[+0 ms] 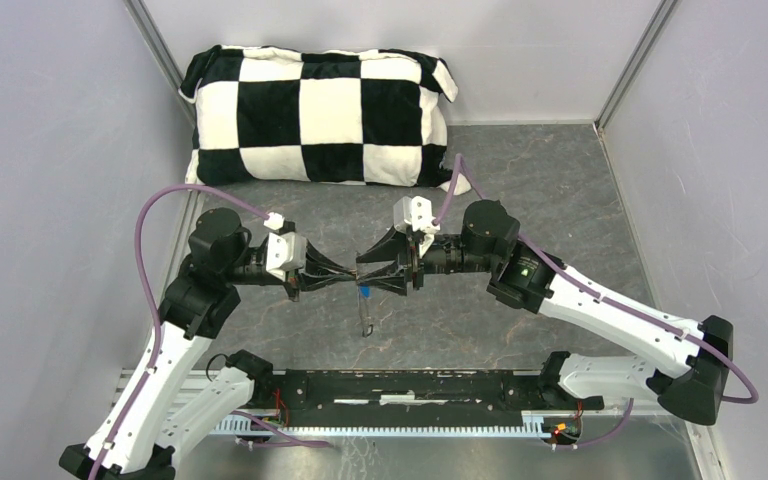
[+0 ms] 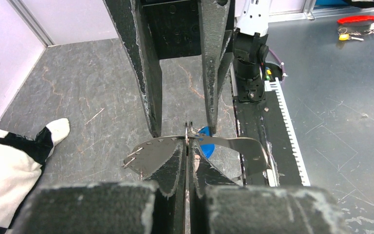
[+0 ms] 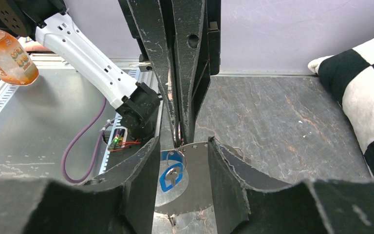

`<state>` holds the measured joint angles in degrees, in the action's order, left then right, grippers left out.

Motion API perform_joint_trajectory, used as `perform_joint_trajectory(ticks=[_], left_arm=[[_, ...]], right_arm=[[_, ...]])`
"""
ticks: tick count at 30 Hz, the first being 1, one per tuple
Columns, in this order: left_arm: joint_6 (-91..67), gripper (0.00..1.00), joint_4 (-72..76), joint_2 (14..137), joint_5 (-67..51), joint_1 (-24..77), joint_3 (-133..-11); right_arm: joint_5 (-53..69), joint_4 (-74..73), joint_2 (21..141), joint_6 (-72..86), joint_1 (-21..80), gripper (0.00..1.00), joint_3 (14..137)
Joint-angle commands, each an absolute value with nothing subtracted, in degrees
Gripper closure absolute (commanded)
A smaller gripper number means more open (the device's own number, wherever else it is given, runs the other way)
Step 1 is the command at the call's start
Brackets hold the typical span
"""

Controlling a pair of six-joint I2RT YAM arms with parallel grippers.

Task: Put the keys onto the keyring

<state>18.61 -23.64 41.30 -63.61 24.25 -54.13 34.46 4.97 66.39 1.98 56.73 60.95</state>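
Your left gripper (image 2: 189, 145) is clamped shut, apparently on the thin silvery wire keyring (image 2: 190, 129) (view's tight). Your right gripper (image 3: 182, 142) stands part-open, straddling those tips. Just below hangs the blue plastic-headed key (image 3: 171, 176).

The blue key (image 2: 205, 131) is partly hidden at the frame centre; the pillow (image 2: 9, 165) is cut off lower left.

Robot arms, white and black, jointed: two, left arm (image 1: 150, 385) and right arm (image 1: 625, 315)
Fingers (image 3: 136, 185), black, tapered: four, two per arm
Key (image 3: 169, 176), tiny, bright blue plastic head: one
Wire loop (image 1: 364, 318), thin, silvery: one
Pillow (image 1: 320, 115), black-and-white chequered: one
Cables (image 1: 150, 215), purple: two
Bottle (image 3: 5, 53), orange drink: one
Counter (image 1: 550, 190), grey, stone-patterned: one
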Motion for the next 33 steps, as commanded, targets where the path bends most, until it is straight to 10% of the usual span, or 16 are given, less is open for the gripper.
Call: perform_joint_trajectory(ticks=[1,8,19,33], left_arm=[[16.7,0.98,-21.0,40.5,-65.6,24.3,-56.3],[17.2,0.98,-21.9,40.2,-65.3,24.3,-56.0],[34.9,0.58,-39.5,43.1,-59.9,24.3,-59.2],[43.7,0.62,-51.0,52.4,-59.1,24.3,-65.9]], right_arm=[[36.2,9.0,67.0,3.4,56.5,0.58,62.9],[36.3,8.1,67.5,3.1,56.4,0.99,63.4],[31.5,-15.6,71.1,-6.2,56.4,0.99,72.6],[30.4,-29.9,78.8,-11.2,58.6,0.99,83.4]])
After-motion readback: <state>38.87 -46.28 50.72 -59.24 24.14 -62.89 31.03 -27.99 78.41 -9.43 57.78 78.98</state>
